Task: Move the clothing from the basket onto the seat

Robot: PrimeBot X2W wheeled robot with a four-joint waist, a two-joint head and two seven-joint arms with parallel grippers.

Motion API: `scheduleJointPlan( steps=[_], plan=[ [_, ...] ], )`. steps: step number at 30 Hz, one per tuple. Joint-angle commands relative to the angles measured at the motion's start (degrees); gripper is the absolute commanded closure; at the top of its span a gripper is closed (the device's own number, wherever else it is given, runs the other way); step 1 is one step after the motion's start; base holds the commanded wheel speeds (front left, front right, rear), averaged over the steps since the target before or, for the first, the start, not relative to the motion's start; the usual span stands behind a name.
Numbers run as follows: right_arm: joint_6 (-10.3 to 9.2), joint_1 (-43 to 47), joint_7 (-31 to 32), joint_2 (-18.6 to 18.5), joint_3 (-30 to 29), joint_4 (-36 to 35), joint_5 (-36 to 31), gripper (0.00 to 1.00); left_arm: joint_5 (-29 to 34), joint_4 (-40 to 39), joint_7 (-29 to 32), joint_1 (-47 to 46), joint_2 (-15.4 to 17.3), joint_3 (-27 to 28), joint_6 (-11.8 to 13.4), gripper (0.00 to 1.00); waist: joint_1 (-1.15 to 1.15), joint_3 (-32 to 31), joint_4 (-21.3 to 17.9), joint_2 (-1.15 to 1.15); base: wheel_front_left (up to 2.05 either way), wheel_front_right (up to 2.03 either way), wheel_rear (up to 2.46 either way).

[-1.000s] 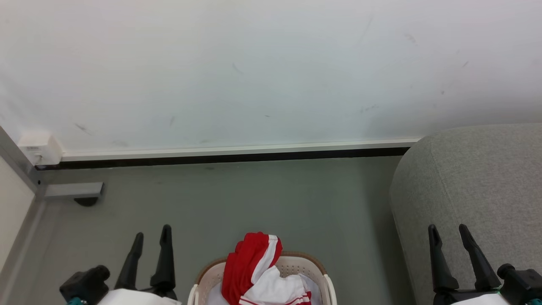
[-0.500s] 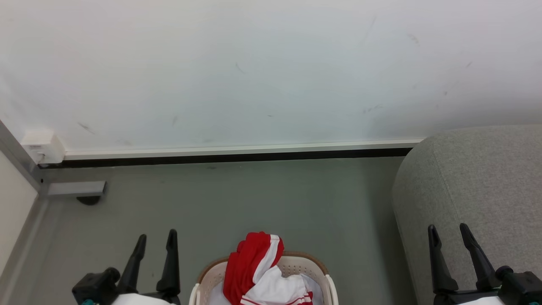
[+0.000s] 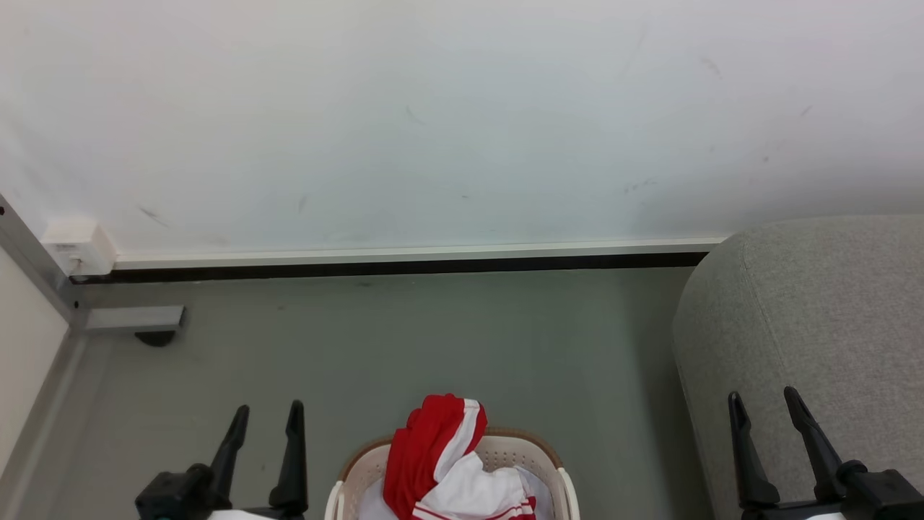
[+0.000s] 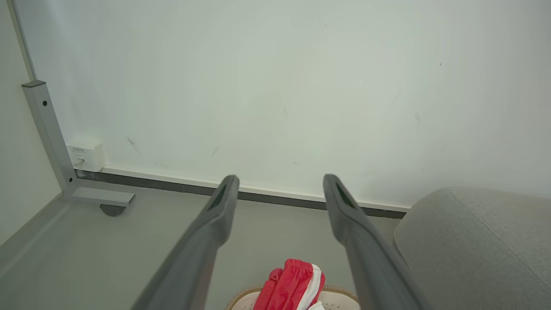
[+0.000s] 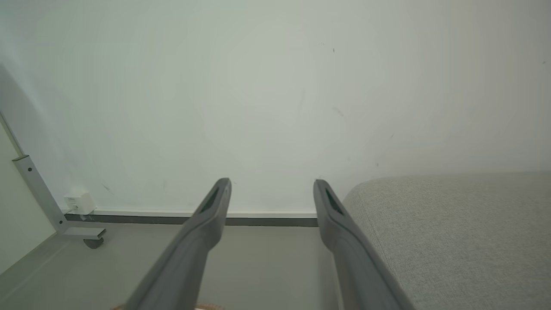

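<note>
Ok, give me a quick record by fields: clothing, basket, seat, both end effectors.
clothing: red and white, heaped in the basket, topping its rim
basket: cream with brown rim, on the floor, at the head view's bottom edge
seat: grey upholstered, on the basket's right, no clothing on the part in view
left end effector: open, empty, left of the basket
right end effector: open, empty, seen against the seat
progress: no garment on the seat yet

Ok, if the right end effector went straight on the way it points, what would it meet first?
Probably the wall, low by the skirting; the seat lies just right of the right end effector's line, depth unclear.
</note>
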Motion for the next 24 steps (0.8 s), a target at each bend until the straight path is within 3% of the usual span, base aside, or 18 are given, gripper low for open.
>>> scheduleJointPlan(
  steps=[1, 14, 24],
  plan=[
    [-0.11, 0.5, -0.4, -0.4, 0.1, 0.1, -1.4, 0.00, 1.8, 0.0, -0.6, 0.3, 0.5, 0.1, -0.1, 0.00, 0.00, 0.1, 0.0, 0.00, 0.00, 0.00, 0.00],
    [-0.12, 0.8, -1.7, -0.4, 0.8, 0.4, -4.8, 0.00, 5.8, 0.9, -1.7, 0.6, 0.5, -0.1, -0.4, 0.00, 0.00, 0.2, 0.1, 0.00, 0.00, 0.00, 0.00],
    [-0.12, 0.4, -1.7, -0.4, 0.8, 1.2, -1.8, 0.00, 4.5, 2.0, -1.7, 0.2, 0.5, 0.1, -0.6, 0.00, 0.00, 0.1, -0.2, 0.00, 0.00, 0.00, 0.00]
  ],
)
